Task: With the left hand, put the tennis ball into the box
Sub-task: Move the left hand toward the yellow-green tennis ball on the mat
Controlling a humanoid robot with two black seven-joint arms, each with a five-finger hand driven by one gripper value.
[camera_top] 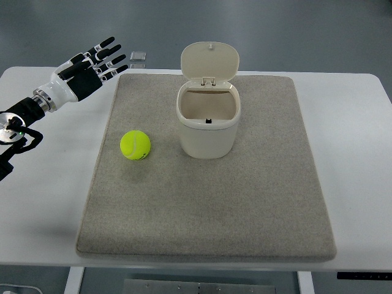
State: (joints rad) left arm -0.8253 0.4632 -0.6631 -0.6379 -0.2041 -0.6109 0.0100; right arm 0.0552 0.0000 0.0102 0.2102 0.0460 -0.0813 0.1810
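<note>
Seen steeply from above: white table (pixel 361 153) carrying a grey felt mat (pixel 245 208) that covers most of its top.

Near mat centre, slightly toward 12 o'clock, a cream box (pixel 208 131) standing upright, lid (pixel 209 60) hinged at the far rim and flipped fully back, mouth open. Inside looks empty, though the bottom lies in shadow and is hard to judge.

At 9 o'clock from the box, on the mat: yellow-green tennis ball (pixel 135 146), resting free, near the box but clearly apart from it, touched by nothing.

At 10 o'clock from the ball, well apart from it: left hand (pixel 92 64), black and white, reaching in from the picture's left edge, positioned over the bare table just off the mat's far-left corner. Fingers (pixel 105 43) stretched out straight and fanned apart, pointing toward 2 o'clock, gripping nothing. Wrist and forearm trailing back toward 8 o'clock to the frame edge, with a dark joint housing showing at the left border.

Just past the fingertips, at 2 to 3 o'clock from the hand, a small flat clear-looking piece (pixel 138 57) lying on the table edge; too small to identify.

Below the near table edge, part of the frame and a metal plate visible.
</note>
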